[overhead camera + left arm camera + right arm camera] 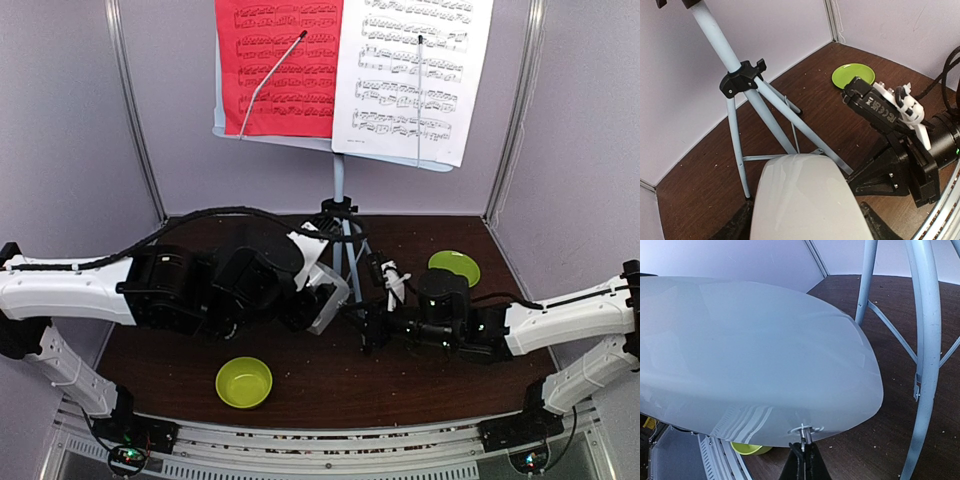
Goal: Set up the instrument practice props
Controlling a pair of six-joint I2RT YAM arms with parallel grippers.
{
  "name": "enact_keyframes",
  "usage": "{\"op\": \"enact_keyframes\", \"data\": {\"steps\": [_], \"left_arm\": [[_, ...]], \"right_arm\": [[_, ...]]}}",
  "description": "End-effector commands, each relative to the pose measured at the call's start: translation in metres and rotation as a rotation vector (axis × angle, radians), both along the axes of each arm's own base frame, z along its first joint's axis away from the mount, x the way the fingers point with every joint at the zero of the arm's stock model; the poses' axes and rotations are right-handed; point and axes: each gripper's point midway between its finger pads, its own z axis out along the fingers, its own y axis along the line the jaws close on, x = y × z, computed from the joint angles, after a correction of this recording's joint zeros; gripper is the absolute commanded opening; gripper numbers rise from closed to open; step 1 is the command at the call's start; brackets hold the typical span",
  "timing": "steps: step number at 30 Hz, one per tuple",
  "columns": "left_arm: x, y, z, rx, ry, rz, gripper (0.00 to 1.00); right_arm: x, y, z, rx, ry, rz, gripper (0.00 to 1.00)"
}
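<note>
The pale music stand (339, 185) stands at the back on tripod legs (760, 107), with a red sheet (280, 65) and a white sheet (415, 75) of music on its desk. My left gripper (312, 298) is shut on the pale-grey metronome (326, 290), holding it just in front of the tripod. In the left wrist view the metronome (800, 200) sits between my fingers (735, 225). My right gripper (804, 457) is shut on a small metal pin (804, 432) on the side of the metronome (750, 355); it also shows in the top view (352, 310).
A lime-green bowl (244, 381) sits near the front edge, also seen under the metronome in the right wrist view (747, 447). A flat green plate (454, 266) lies at the back right. Pale walls enclose the table on three sides. The tripod legs (922, 340) stand close behind both grippers.
</note>
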Motion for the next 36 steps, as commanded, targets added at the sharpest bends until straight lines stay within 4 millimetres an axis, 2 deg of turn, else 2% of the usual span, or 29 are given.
{"op": "enact_keyframes", "data": {"steps": [1,10,24,28,31,36], "left_arm": [[-0.006,-0.005,0.044,-0.171,-0.030,-0.023,0.00],[-0.006,-0.004,0.043,-0.171,-0.035,-0.021,0.00],[-0.006,-0.001,0.037,-0.170,-0.027,-0.018,0.00],[-0.006,0.000,0.036,-0.171,-0.027,-0.014,0.00],[-0.003,0.000,0.032,-0.182,-0.015,0.004,0.00],[0.009,-0.003,0.007,-0.206,0.101,0.022,0.00]], "right_arm": [[0.005,0.001,0.018,0.117,0.045,0.015,0.00],[0.012,0.004,0.024,0.298,0.191,0.065,0.00],[0.015,0.004,0.019,0.489,0.375,0.114,0.00],[0.014,0.008,0.023,0.487,0.363,0.135,0.00],[0.013,0.006,0.017,0.420,0.333,0.129,0.00],[0.009,-0.010,-0.007,0.218,0.258,0.091,0.16]]}}
